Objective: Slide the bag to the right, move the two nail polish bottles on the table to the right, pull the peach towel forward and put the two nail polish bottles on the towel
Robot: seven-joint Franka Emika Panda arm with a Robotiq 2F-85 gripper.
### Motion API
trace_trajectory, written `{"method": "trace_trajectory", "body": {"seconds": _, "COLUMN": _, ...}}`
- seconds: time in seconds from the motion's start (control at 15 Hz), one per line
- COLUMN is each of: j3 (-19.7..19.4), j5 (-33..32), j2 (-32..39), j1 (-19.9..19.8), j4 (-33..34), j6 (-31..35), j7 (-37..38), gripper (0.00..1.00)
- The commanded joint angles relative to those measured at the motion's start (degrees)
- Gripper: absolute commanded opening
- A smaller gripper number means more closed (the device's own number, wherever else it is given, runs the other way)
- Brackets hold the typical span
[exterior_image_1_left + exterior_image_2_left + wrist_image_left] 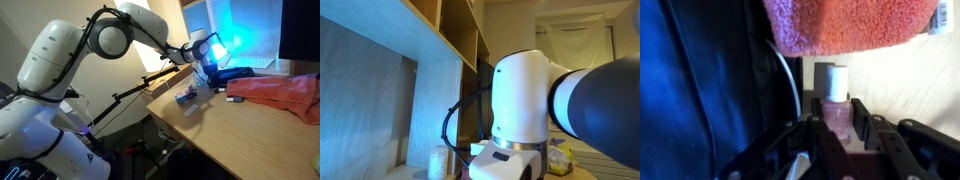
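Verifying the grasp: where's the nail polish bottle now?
Wrist view: the nail polish bottle lies on its side, gripped in the claw, close to the edge of the peach towel, with the dark blue pouch on the picture's left.

Place: office or lab workroom, can't tell which.
Furniture: pale wooden desk point(250, 132), open wooden shelves point(455, 40).
Screens: dark screen point(238, 25) at the back of the desk.
Machine: white robot arm point(55, 60) at the desk edge.

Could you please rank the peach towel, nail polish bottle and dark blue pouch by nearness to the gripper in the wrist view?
1. nail polish bottle, between the fingers.
2. dark blue pouch, alongside at left.
3. peach towel, beyond the bottle.
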Motion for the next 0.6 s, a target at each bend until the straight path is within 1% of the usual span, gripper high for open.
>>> {"method": "trace_trajectory", "body": {"seconds": 0.0, "j3": -0.23, "j5": 0.51, "j2": -0.94, "j1": 0.11, "j4": -0.82, "j6": -1.1, "j7": -2.16, "gripper": 0.59}}
{"method": "trace_trajectory", "body": {"seconds": 0.13, "j3": -1.0, "j5": 0.17, "j2": -1.23, "j1": 0.33, "j4": -1.15, "j6": -0.65, "j7": -0.94, "gripper": 0.72}}
{"method": "trace_trajectory", "body": {"seconds": 0.33, "j3": -1.05, "j5": 0.06, "j2": -3.12, "j1": -0.2, "j4": -3.51, "j6": 1.18, "j7": -0.58, "gripper": 0.96}}
{"method": "trace_trajectory", "body": {"seconds": 0.4, "j3": -1.1, "j5": -0.07, "j2": -4.37, "j1": -0.43, "j4": -5.13, "j6": 2.63, "j7": -0.03, "gripper": 1.0}}
{"method": "trace_trajectory", "body": {"seconds": 0.53, "j3": -1.44, "j5": -0.41, "j2": -6.76, "j1": -0.73, "j4": -8.21, "j6": 5.16, "j7": 0.98, "gripper": 1.0}}
